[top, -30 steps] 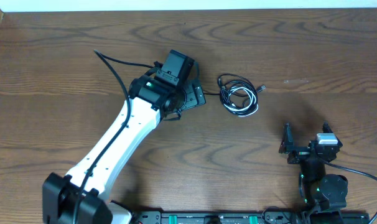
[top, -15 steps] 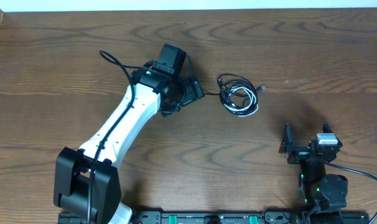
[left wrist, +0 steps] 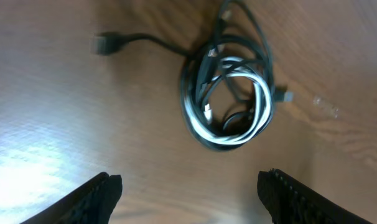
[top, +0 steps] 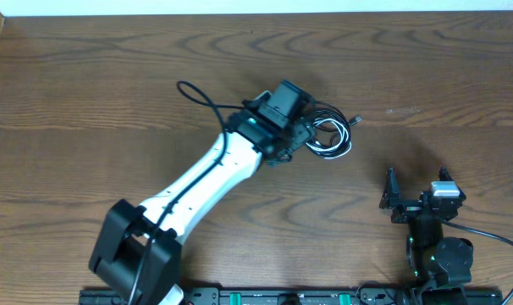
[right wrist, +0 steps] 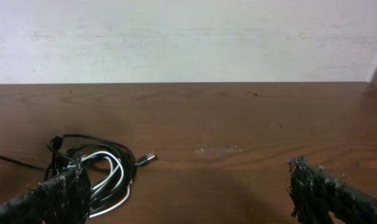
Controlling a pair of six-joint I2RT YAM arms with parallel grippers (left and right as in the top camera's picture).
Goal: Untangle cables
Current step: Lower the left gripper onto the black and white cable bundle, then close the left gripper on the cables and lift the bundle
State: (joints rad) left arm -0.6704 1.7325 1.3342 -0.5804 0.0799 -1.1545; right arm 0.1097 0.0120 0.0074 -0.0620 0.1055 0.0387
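The cables (top: 331, 135) lie in a small looped bundle on the wooden table, several black cords and a white one, with a plug end (top: 355, 120) sticking out to the right. My left gripper (top: 305, 133) hovers at the bundle's left edge, its fingers mostly hidden under the wrist. In the left wrist view the bundle (left wrist: 229, 93) lies ahead of the open, empty fingers (left wrist: 190, 186), not touching them. My right gripper (top: 416, 185) is open and empty, near the front right. In the right wrist view the bundle (right wrist: 95, 165) sits far left, beyond the open fingers (right wrist: 188, 186).
A thick black wire (top: 201, 95) loops off the left arm above the table. The arm bases and a black rail (top: 290, 296) line the front edge. A pale wall (right wrist: 188, 37) stands behind the table's far edge.
My left arm has swung right, bringing its gripper from well left of the bundle to the bundle's left edge. The cables and the right arm have not moved.
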